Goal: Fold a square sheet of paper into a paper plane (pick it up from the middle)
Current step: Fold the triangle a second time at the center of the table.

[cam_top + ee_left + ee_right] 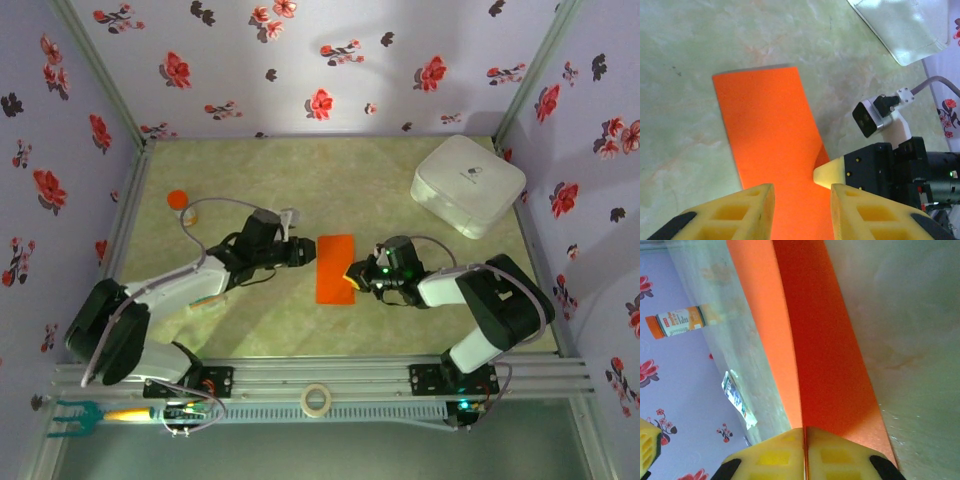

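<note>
The square sheet of paper (335, 268) is bright orange-red and lies folded into a narrow rectangle at the middle of the table. My right gripper (352, 273) is at its right edge, shut on it. In the right wrist view the paper (815, 340) runs as a thin edge between the closed yellow jaws of the right gripper (805, 440), one flap lifted off the table. My left gripper (300, 250) hovers at the sheet's left side. Seen from the left wrist, the left gripper (802, 210) is open above the paper (770, 130), nothing between its fingers, and the right gripper's fingertip (830, 172) touches the sheet's edge.
A white case (468, 185) stands at the back right. A small orange-capped bottle (180, 202) sits at the back left and a printed packet (208, 303) lies near the left arm. A tape roll (317, 400) rests on the front rail. Flowered walls enclose the table.
</note>
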Action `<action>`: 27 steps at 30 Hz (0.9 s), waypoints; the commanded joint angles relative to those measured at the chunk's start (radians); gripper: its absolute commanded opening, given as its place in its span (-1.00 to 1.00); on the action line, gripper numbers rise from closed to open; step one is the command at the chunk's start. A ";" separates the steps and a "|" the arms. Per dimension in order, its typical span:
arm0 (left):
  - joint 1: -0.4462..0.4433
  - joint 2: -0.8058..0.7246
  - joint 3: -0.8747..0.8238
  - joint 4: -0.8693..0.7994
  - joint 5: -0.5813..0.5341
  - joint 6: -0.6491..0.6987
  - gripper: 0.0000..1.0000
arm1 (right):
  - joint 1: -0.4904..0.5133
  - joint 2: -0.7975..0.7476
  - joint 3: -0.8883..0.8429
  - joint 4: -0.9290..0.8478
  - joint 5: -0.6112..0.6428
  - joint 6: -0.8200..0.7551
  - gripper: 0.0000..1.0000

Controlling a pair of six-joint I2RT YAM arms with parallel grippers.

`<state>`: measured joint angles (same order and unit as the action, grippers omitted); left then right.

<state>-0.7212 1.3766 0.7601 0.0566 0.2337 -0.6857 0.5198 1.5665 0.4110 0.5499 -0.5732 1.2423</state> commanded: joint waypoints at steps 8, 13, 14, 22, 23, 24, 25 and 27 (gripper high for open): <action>-0.083 -0.084 -0.113 0.160 -0.093 0.116 -0.29 | -0.004 -0.010 0.092 -0.195 -0.018 -0.142 -0.52; -0.171 -0.044 -0.121 0.189 -0.122 0.217 -0.26 | -0.021 -0.008 0.115 -0.237 -0.038 -0.182 -0.66; -0.197 -0.035 -0.116 0.179 -0.145 0.255 -0.25 | -0.024 -0.008 0.115 -0.239 -0.041 -0.183 -0.69; -0.418 0.091 -0.075 0.147 -0.306 0.561 -0.08 | -0.030 -0.015 0.121 -0.250 -0.051 -0.190 -0.77; -0.434 0.105 -0.064 0.142 -0.321 0.585 -0.06 | -0.030 -0.017 0.121 -0.250 -0.049 -0.188 -0.76; -0.452 0.124 -0.052 0.136 -0.338 0.607 -0.03 | -0.030 -0.021 0.120 -0.248 -0.047 -0.187 -0.76; -0.467 0.142 -0.039 0.129 -0.354 0.627 0.00 | -0.030 -0.022 0.120 -0.248 -0.047 -0.187 -0.76; -0.494 0.174 -0.009 0.102 -0.389 0.647 0.02 | -0.031 -0.026 0.120 -0.250 -0.048 -0.187 -0.76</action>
<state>-1.1854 1.5215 0.6930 0.1818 -0.0635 -0.1463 0.4953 1.5635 0.5114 0.3153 -0.6067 1.0729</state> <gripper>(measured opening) 0.504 0.118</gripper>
